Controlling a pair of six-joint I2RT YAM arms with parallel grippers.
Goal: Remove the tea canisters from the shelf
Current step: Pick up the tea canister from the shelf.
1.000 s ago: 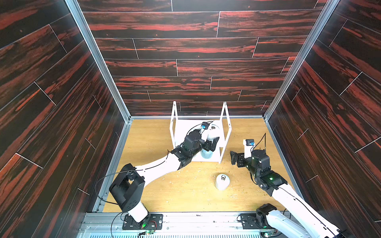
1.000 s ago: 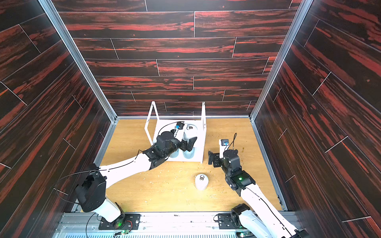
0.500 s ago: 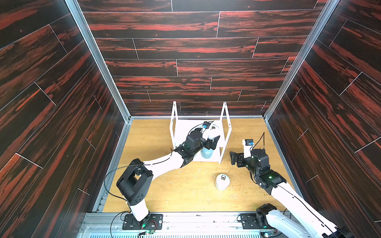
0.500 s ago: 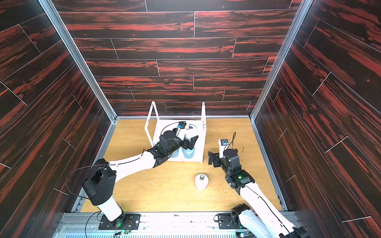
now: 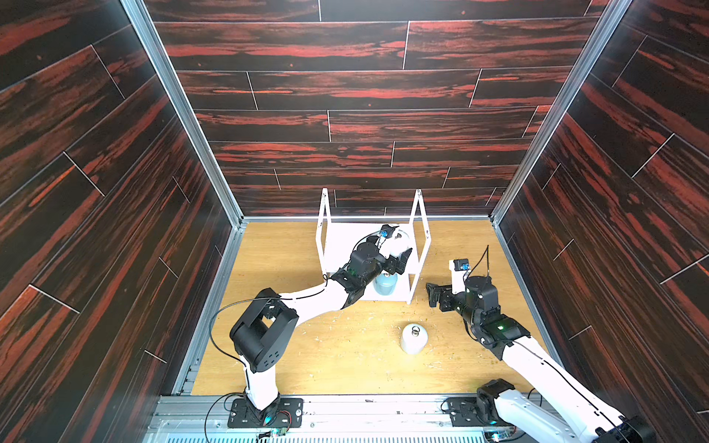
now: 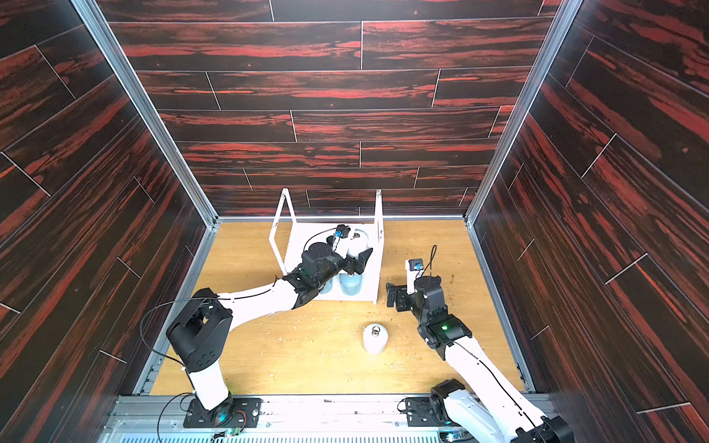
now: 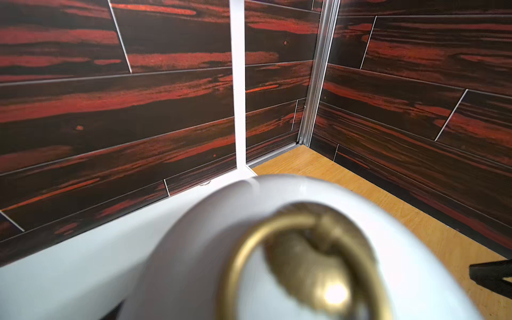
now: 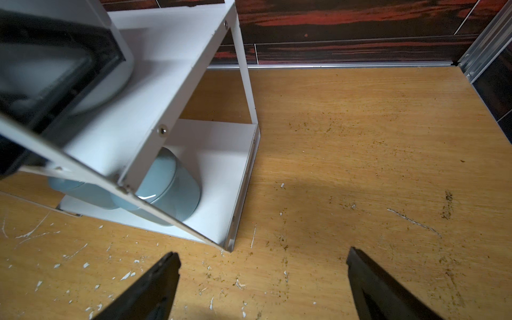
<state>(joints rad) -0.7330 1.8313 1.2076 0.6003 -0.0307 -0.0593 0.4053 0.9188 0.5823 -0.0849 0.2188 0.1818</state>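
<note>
Left pincer (image 6: 355,257) has pushed further round the upper-tier white canister (image 6: 360,241) (grip unclear); right pincer (image 8: 261,253) gapes empty, unmoved.

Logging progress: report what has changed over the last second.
The elbow of the left arm swung toward the middle, and the left claw eased slightly deeper into the shelf around the upper canister; a grip cannot be confirmed. Unchanged: the right claw open beside the shelf, the blue canisters on the lower board, the loose canister on the table.
</note>
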